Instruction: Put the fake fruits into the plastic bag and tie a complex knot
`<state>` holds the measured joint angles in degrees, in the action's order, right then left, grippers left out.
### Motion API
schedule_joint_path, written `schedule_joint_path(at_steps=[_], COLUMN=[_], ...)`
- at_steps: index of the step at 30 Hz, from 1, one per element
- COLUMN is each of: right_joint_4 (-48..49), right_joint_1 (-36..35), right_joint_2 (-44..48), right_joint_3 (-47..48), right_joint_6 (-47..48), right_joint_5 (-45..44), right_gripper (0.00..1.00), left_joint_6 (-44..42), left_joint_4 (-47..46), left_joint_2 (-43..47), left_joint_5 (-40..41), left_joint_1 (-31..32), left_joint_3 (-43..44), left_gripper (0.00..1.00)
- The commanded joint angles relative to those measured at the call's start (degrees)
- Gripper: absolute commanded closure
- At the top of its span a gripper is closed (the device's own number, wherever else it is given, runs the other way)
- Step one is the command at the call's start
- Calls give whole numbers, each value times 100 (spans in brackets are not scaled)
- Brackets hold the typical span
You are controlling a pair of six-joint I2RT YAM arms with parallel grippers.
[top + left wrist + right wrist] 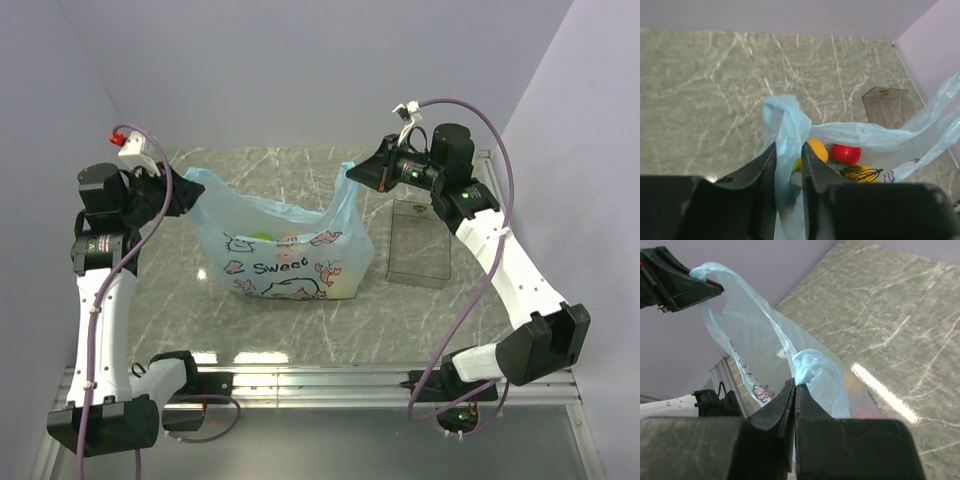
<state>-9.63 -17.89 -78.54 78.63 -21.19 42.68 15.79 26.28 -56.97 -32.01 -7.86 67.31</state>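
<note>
Bag point(285, 255) sits around the middle of the tabletop point(300, 170), mouth pulled wide open between the two arms. On the left, the left gripper point(185, 197) has the left handle point(785, 115) bunched up between its fingers. They're a tiny bit apart, but the plastic fills the gap and stays pulled up. Looking down inside from there, an orange fruit point(817, 149) lies right next to a red fruit point(845, 154) at the bottom. Over on the right, the right gripper point(352, 172) is squeezed tight on the right handle point(810, 365), a crumpled wad of plastic poking out at the tips. The clear tray point(418, 243) stands just beside the bag, toward the right edge.
</note>
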Motion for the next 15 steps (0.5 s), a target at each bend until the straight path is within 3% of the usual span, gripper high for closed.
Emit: schedule_joint_path(at_steps=[1, 2, 3, 7, 11, 13, 15], right_joint_4=[435, 470, 514, 664, 646, 655, 603], right_joint_1=[-30, -39, -57, -118, -232, -259, -294], right_joint_2=[304, 339, 374, 559, 726, 796, 814], right_joint_3=[320, 311, 276, 179, 21, -93, -128], right_joint_6=[-7, -17, -25, 88, 431, 598, 738], right_joint_5=[109, 170, 214, 399, 487, 496, 487], right_gripper=[100, 100, 100, 100, 100, 100, 100], left_joint_6=[-454, -585, -647, -691, -323, -226, -514], left_joint_4=[-36, -44, -70, -369, -676, -809, -765], left_joint_2=[-15, -59, -95, -419, -929, -1202, -1351], left_joint_5=[37, -59, -138, -551, -1699, -1817, -1591], left_joint_1=[-23, -14, -23, -23, 91, 380, 1142], left_joint_3=[809, 975, 1343, 2074, 2576, 2542, 2454], left_gripper=[71, 55, 47, 20, 10, 6, 3])
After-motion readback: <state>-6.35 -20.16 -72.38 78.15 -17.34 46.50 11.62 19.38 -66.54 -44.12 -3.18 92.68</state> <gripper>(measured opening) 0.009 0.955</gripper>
